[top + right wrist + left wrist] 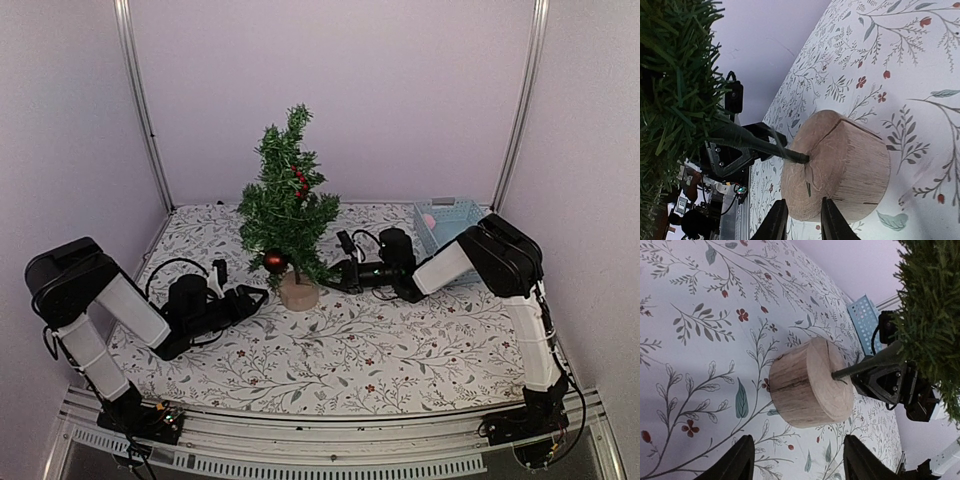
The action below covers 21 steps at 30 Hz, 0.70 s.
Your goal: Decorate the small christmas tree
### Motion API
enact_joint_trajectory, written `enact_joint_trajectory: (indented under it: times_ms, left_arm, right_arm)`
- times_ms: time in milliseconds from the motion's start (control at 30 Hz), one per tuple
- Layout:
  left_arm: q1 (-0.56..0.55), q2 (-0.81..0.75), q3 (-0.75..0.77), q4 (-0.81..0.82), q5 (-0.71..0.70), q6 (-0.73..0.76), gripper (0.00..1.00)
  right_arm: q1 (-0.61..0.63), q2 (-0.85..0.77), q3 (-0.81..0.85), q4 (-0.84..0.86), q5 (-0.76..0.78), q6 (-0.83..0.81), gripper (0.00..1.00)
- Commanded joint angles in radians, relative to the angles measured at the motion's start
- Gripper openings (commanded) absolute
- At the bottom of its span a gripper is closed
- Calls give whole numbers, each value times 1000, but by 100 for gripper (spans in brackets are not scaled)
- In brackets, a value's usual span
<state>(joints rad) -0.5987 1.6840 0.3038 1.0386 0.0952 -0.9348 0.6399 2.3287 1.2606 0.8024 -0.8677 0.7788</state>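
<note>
Overhead, the small christmas tree [285, 205], an artificial dark-green bristly conifer with a pointed top, stands upright on its short round pale wooden stump [298, 291]. It is near the middle of a white worktop [400, 350] printed with leafy sprigs and small red flowers. A shiny dark-red ball ornament [274, 261] hangs low in the branches, at about 10 o'clock from the stump. A cluster of small red berries [300, 181] sits around the middle of the tree's height.

The black left tool [253, 295] lies low over the worktop at 9 o'clock from the stump, just beside it and pointing toward it. Its wrist view shows two black fingers [740, 462] spread wide with nothing between them; the stump lies ahead, apart from them.

The black right tool [335, 273] reaches in from 3 o'clock, under the lowest branches and just beside the stump. In its wrist view the fingers [776, 222] are parted only narrowly and hold nothing. The stump's edge shows just beyond the tips, and whether they touch it cannot be told.

A light-blue perforated plastic basket [450, 225] sits toward 2 o'clock, at the far corner of the worktop, with a small pink object [429, 220] inside. Pale lilac walls [330, 80] close in the back and sides.
</note>
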Motion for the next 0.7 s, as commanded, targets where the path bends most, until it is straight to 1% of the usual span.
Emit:
enact_joint_trajectory:
  times_ms: [0,167,267,367,500,667]
  left_arm:
    - [47,47,19,76,52,-15,61]
    - [83,101,41,99,98,-5,58]
    - [101,159,67,124,142,-1,55]
    - [113,221,112,156,199,5,50]
    - [115,296,175,169,266,17,47]
    - [117,352,220,171,282,27,46]
  right_arm:
    - [44,-60,-18,62,17,24,26]
    - [61,-77,-54,110,36,50,26]
    - [74,-81,-64,119,52,56,25]
    - [77,-80,-73,130,53,58,25]
    - [74,-108,-100,131,72,45,25]
    - [45,-160,-151,130,112,20,25]
